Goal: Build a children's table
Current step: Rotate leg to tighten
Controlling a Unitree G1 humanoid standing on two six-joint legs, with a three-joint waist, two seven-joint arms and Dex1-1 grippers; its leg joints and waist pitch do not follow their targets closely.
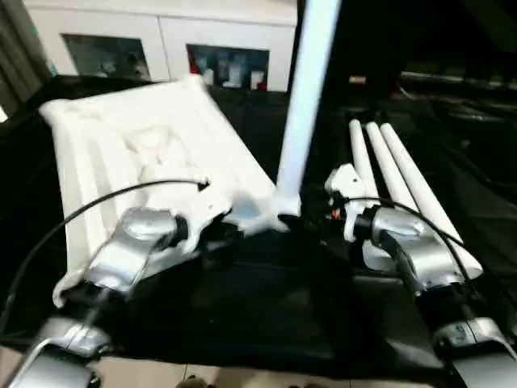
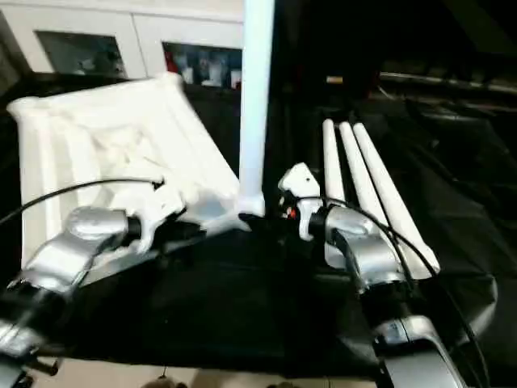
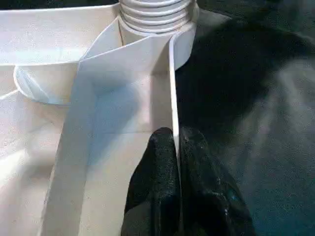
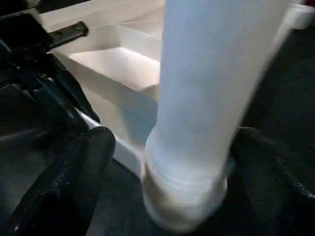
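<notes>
Here the white tabletop (image 1: 153, 153) lies underside up on the dark surface (image 1: 266, 315), tilted. One leg (image 1: 305, 105) stands upright in its near corner socket (image 3: 157, 19). The left pincer (image 3: 177, 162) is pinching the tabletop's thin rim wall near that corner. The right pincer (image 4: 162, 162) is spread, one finger on each side of the leg's base. Three other legs (image 1: 396, 182) lie together beside the right arm.

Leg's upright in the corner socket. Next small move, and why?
Probably close the right hand on the leg and twist it further in. Its fingers flank the leg's base with gaps, threads still show above the socket, and the left hand pinches the tabletop rim, bracing it.
</notes>
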